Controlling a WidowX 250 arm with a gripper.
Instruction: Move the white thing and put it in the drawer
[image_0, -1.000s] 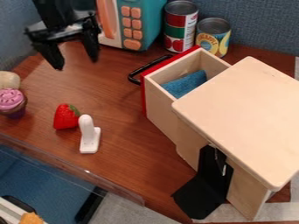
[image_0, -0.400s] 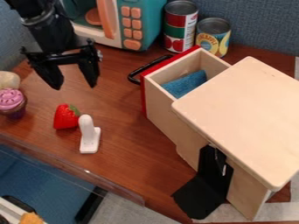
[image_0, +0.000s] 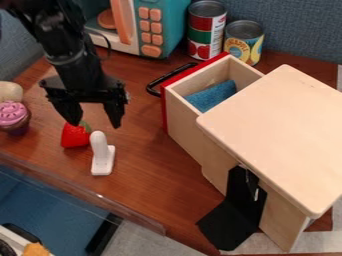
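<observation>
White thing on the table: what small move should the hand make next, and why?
Probably a short move toward the camera, then down over the white thing: the hand hangs open above the table, farther back, with the strawberry close beside its target.

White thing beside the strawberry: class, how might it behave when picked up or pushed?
The white thing looks stiff, holding a crisp shape. Its smooth surface may prove slippery. Its flat, angular base should discourage rolling.

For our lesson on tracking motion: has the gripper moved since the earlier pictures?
Yes: the gripper has come down the view, toward the strawberry.
</observation>
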